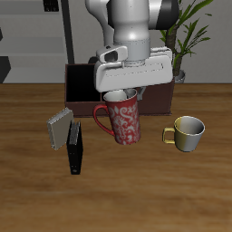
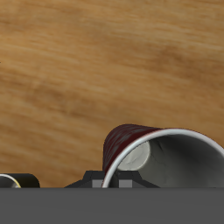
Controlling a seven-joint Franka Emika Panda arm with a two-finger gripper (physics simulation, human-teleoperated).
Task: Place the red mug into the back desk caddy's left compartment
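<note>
Seen from outside, the red mug [image 1: 120, 121] is carried tilted under the gripper [image 1: 120, 94], just in front of the back desk caddy [image 1: 82, 83], whose left compartment is visible. At the wrist, the mug's rim [image 2: 166, 144] is gripped close against the claw, bare table [image 2: 79, 70] beyond.

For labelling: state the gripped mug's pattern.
The red mug has mottled pink-white markings on red, clearest in the exterior view.

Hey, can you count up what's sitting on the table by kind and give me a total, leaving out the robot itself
Mugs: 2, the red mug under the hand and a yellowish-gold mug
Desk caddies: 1, the back desk caddy
Books: 2, a grey book leaning by a black one
Total: 5
</note>
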